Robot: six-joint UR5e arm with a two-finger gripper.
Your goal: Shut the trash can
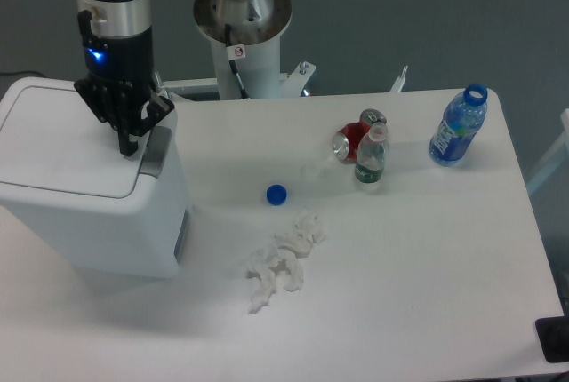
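Note:
The trash can [80, 213] is a big white boxy bin at the table's left end. Its flat white lid [62, 138] lies level on the body, and the grey latch [156, 149] sits at its right edge. My gripper [130, 145] points down at a slant over the lid's right rim, just left of the latch. Its black fingers are pressed together and shut, with the tip at or just above the lid surface. Nothing is held between them.
On the white table lie a blue bottle cap [276, 194] and crumpled white tissue [283, 259]. Further right are a red can [353, 140], a small green-label bottle [370, 157] and a capped blue bottle [458, 126]. The arm's base [242, 22] stands behind.

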